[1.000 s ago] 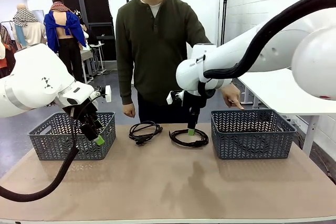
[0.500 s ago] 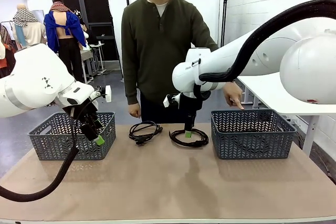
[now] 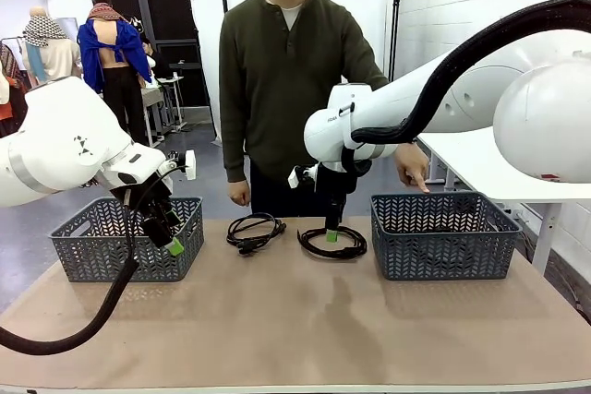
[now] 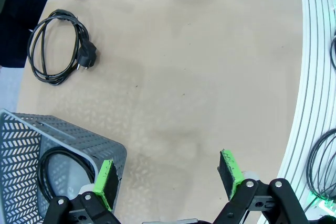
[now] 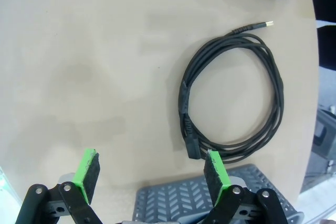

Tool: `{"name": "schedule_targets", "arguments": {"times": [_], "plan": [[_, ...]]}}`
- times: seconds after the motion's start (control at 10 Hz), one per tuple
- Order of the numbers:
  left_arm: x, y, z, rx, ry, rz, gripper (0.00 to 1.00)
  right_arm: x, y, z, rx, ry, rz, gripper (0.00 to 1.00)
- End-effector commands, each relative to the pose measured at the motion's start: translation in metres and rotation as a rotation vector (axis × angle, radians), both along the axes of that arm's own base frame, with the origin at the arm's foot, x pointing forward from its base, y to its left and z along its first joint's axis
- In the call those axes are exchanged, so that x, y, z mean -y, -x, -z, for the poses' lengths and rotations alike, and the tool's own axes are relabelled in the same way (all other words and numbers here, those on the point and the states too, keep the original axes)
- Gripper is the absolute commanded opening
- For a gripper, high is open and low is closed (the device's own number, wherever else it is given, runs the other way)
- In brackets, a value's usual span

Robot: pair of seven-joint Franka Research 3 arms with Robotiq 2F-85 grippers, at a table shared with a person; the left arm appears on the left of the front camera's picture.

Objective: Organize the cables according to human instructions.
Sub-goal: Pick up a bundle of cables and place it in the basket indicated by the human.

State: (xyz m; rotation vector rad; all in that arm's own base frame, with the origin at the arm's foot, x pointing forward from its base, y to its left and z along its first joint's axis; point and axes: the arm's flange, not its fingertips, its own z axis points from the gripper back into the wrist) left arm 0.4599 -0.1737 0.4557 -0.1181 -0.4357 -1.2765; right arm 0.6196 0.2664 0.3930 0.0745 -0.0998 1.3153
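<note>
Right gripper, jaws spread wide and empty, hung over a coiled cable on the table, with a second cable beside it. Left gripper, also spread and empty, hung by the left basket, which held another cable. The person's hand pointed down behind the right basket.

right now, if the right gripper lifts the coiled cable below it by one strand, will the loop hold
Probably floppy: the cable is thin, its strands lie loose with no tie visible, so the loop would likely sag open. Its plug looks chunkier and may dangle lowest. Likely light.
</note>
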Motion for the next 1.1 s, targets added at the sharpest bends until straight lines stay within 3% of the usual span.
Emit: {"name": "schedule_targets", "arguments": {"times": [0.0, 1.0], "plan": [[0.000, 0.000, -0.003, -0.009, -0.004, 0.003, 1.00, 0.000, -0.006, 0.008, -0.002, -0.007, -0.047, 1.00], [0.000, 0.000, -0.003, -0.009, -0.004, 0.003, 1.00, -0.020, -0.042, 0.063, -0.043, 0.023, -0.119, 1.00]]}}
